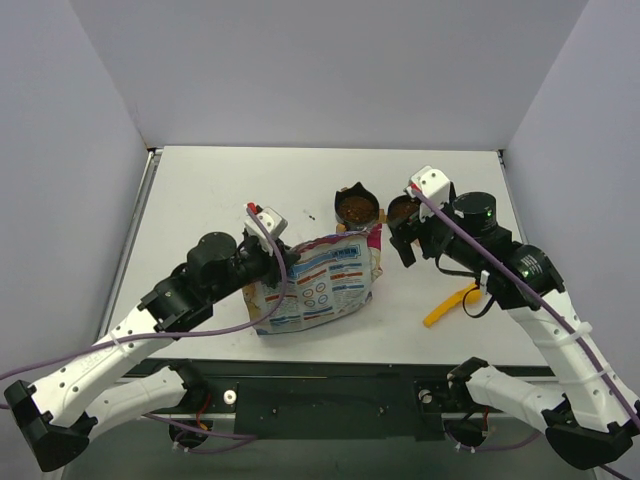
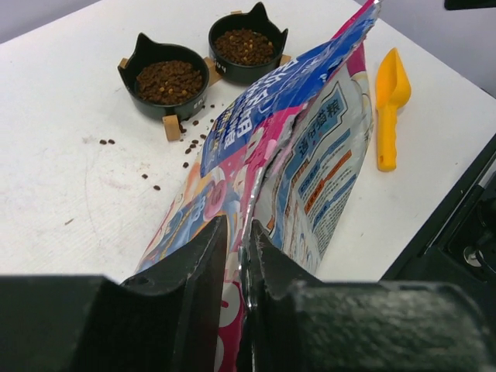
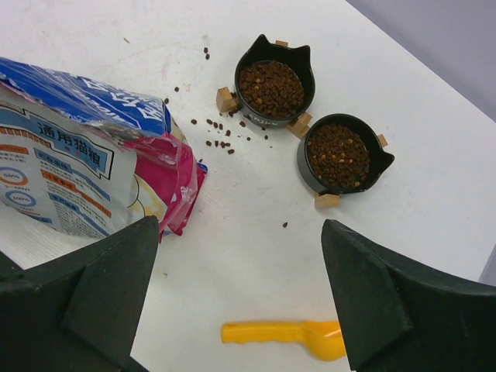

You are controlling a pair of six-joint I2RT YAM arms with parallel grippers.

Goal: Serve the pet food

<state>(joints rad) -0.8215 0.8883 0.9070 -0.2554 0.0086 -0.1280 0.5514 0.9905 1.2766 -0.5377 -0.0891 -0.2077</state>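
Left end effector (image 2: 238, 226) barely parted around edge of pet food bag (image 2: 325, 139); right end effector (image 3: 240, 225) wide open.

i'm looking into a robot test cell, a lab setup rather than anyone's home. the white table (image 1: 200, 200) is boxed in on three sides by plain pale grey panels (image 1: 330, 70). the left arm (image 1: 120, 345) and the right arm (image 1: 555, 330) are bolted side by side to a black base plate (image 1: 330, 400) at the near edge, and purple cables (image 1: 60, 362) trail loose along them. the only homely things i see are props set out on the tabletop: a bag of pet food (image 1: 320, 285), two black cat-eared bowls (image 3: 298, 56) and a yellow scoop (image 1: 450, 305).
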